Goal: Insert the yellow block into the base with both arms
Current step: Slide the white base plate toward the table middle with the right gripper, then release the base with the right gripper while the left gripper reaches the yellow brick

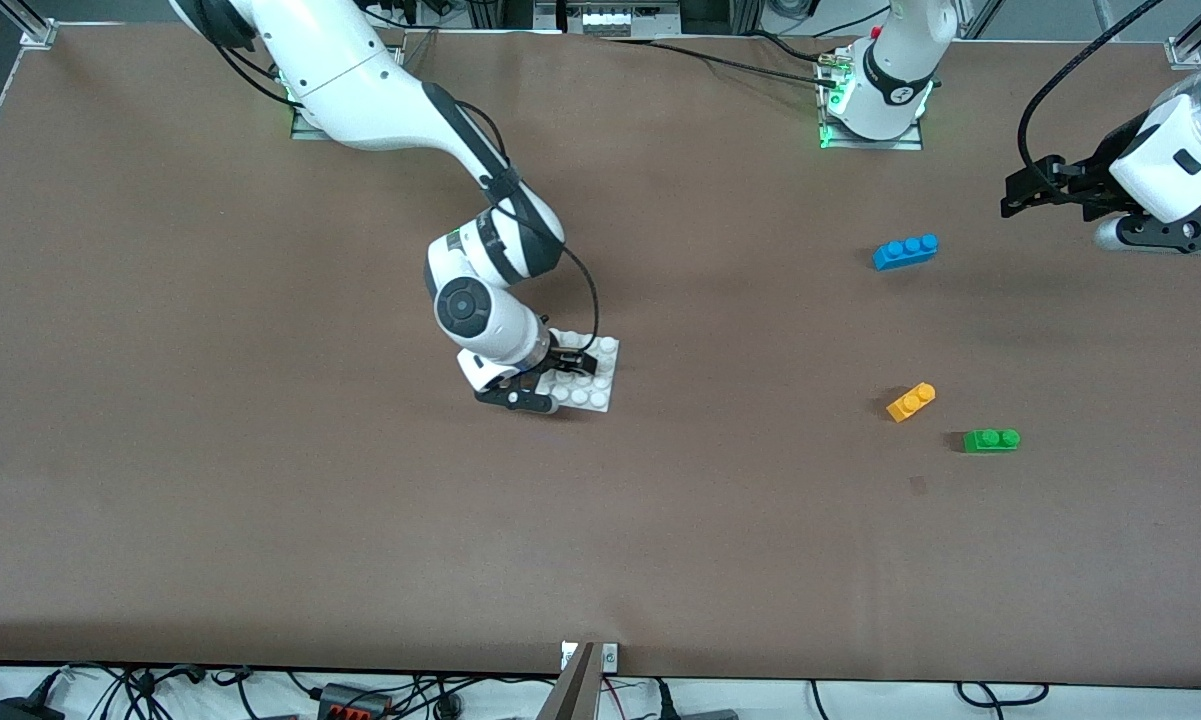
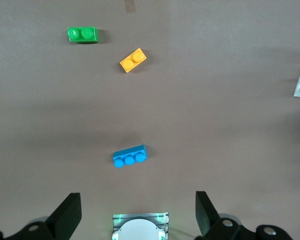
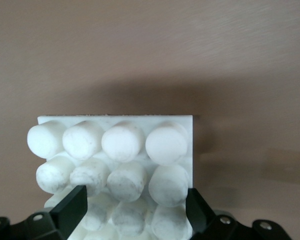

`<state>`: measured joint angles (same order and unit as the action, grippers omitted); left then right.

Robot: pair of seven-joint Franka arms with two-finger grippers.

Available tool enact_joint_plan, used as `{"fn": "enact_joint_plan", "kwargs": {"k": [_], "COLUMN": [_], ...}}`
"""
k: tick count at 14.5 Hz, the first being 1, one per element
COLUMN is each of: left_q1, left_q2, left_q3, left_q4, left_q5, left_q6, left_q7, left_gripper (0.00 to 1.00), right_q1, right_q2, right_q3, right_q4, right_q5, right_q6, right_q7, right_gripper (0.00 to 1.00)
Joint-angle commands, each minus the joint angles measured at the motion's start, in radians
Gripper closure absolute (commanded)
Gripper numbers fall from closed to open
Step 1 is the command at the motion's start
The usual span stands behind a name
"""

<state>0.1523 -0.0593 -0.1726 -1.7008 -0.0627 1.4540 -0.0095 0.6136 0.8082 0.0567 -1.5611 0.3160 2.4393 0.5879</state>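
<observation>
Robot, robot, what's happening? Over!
Right gripper shut on base. Left gripper open, waiting above table. Yellow block untouched, nothing blocking it.

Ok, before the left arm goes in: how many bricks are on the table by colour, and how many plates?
Yellow block: 1
Green two-stud brick: 1
Blue three-stud brick: 1
White studded base: 1, clamped in the right pincer
Total: 4

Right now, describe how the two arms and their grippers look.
Both arms are glossy white jointed tubes with black bands at the joints and black cables along them. The right arm shows a round dark cap on its wrist. Its right gripper and the left gripper are black, with two flat fingers each. Green lights glow at both bases.
</observation>
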Motion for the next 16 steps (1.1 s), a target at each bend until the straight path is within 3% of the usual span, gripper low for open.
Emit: {"fn": "enact_joint_plan", "kwargs": {"k": [1,7,12,16], "left_q1": [0.006,0.007,0.033,0.029], "left_q2": [0.013,0.022,0.097,0.197], "left_q3": [0.002,0.012,0.010,0.002], "left_q4": [0.033,0.032,0.032,0.015], "left_q5": [-0.023,-0.017,-0.016,-0.012], "left_q6": [-0.023,-0.026,0.022,0.111], "left_q7": [0.011,-0.001,0.026,0.286], "left_gripper": [0.00,0.00,0.00,0.00], "right_q1": [0.043,0.060,0.089,0.087], "right_q2": [0.043,0.040,0.039,0.036], "right_q3": [-0.005,-0.003,-0.003,-0.005], "right_q4": [0.045,0.078,0.105,0.108], "right_q5": [0.020,0.020,0.020,0.017], "right_q6": [0.038,0.038,0.040,0.040], "right_q7": [-0.005,-0.065,-0.109,-0.118], "right_gripper": [0.12,0.12,0.12,0.13]}}
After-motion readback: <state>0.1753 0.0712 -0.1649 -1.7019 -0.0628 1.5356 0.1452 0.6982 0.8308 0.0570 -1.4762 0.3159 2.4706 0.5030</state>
